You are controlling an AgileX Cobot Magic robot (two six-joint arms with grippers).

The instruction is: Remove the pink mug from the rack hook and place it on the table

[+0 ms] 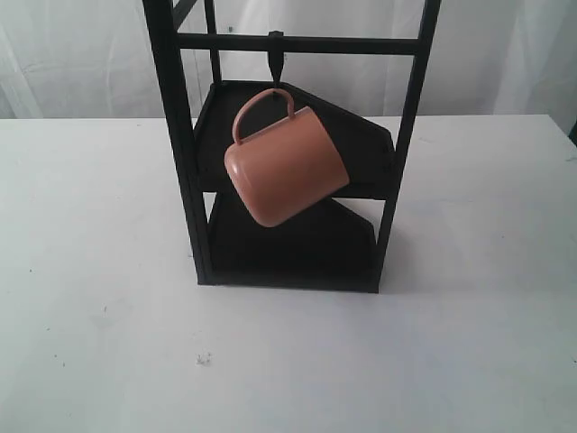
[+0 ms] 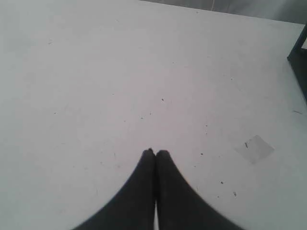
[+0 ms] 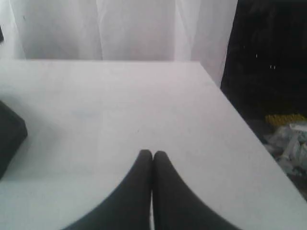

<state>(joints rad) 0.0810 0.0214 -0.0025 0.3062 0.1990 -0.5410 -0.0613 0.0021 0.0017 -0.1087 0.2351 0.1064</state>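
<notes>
The pink mug (image 1: pixel 287 169) hangs tilted by its thin handle from the rack hook (image 1: pixel 276 56), which points down from the black crossbar of the rack (image 1: pixel 178 135). The rack stands on the table (image 1: pixel 90 271) at the middle of the exterior view. Neither gripper shows in the exterior view. In the left wrist view my left gripper (image 2: pixel 155 152) is shut, its black fingertips touching above bare table. My right gripper (image 3: pixel 152 153) is likewise shut with nothing between its fingers, over the white table.
A corner of the rack base (image 2: pixel 300 57) shows in the left wrist view, and a dark rack edge (image 3: pixel 9 136) in the right wrist view. The table's edge (image 3: pixel 249 129) runs beside the right gripper, with dark floor and clutter (image 3: pixel 288 139) beyond. White curtains hang behind.
</notes>
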